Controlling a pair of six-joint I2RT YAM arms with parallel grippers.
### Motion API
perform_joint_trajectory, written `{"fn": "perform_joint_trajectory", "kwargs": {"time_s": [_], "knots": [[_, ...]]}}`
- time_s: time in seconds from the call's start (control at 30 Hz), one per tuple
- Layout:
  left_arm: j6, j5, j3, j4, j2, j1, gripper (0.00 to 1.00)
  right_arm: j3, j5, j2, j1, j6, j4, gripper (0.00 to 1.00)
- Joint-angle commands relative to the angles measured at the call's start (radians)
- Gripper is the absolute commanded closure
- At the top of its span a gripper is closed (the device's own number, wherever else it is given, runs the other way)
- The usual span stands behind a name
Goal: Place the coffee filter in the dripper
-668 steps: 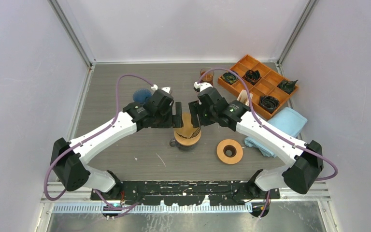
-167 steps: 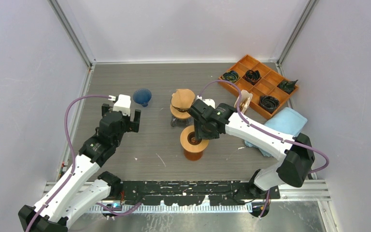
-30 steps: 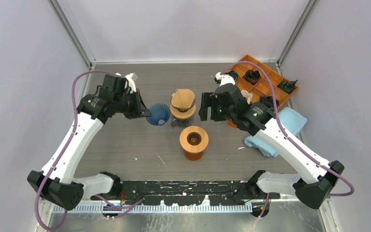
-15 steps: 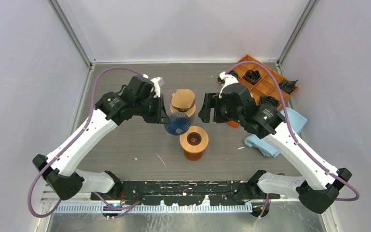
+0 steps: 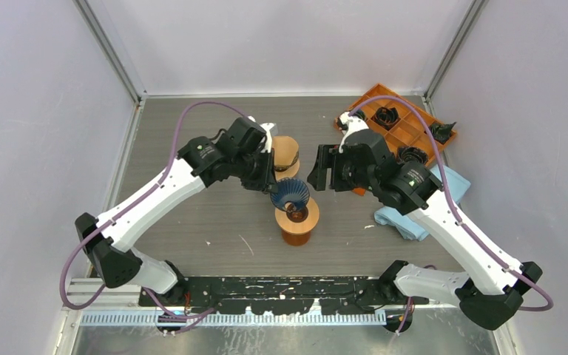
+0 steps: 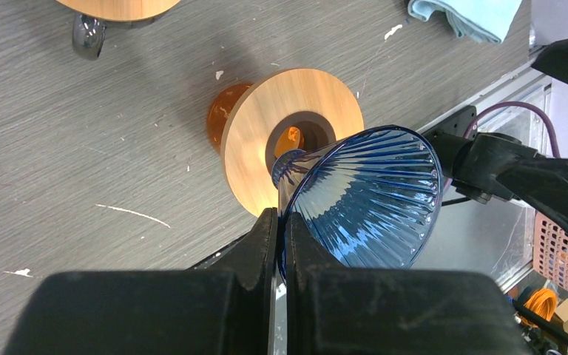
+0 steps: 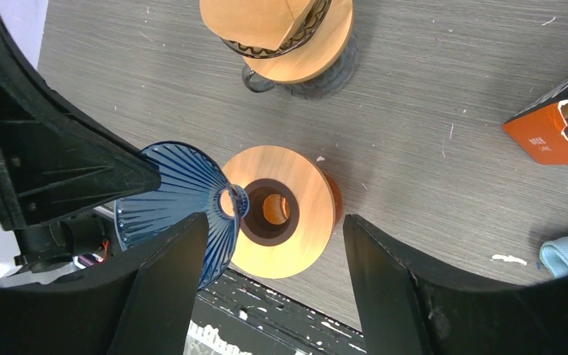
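Overhead view: the left pincer (image 5: 270,181) carries a blue dripper (image 5: 290,194) over the wooden ring stand (image 5: 298,218). How the grip sits is hidden in this view.

Left wrist view: the two fingers are clamped tight on the cone's wall at its rim. The cone is tilted, with its narrow end above the edge of the ring's hole. Contact with the ring cannot be determined.

Right wrist view: the right pincer (image 7: 272,222) is spread wide with nothing between its fingers, above the stand. The coffee filter (image 7: 262,18) sits in a wood-collared holder farther back, apart from the blue dripper.

Against half a second ago, the blue dripper has moved right and nearer, from beside the stand to over it. The right arm has barely shifted.

The table (image 5: 192,214) is grey wood-grain, scuffed with white marks. An orange tray (image 5: 399,126) and a blue cloth (image 5: 444,188) lie at the right. The walls are pale, with metal corner posts.
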Motion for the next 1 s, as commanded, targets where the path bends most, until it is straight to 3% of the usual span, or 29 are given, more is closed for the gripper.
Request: {"fn": "perform_joint_trajectory", "kwargs": {"time_s": [0.0,0.97], "knots": [[0.007,-0.006,0.046,0.075,0.015,-0.011,1.0,0.024,-0.005,-0.031,-0.002,0.003,-0.005,0.28],[-0.016,0.035,-0.053,0.129,0.042,-0.05,1.0,-0.131,-0.127,0.034,-0.004,0.028,0.04,0.4]]}}
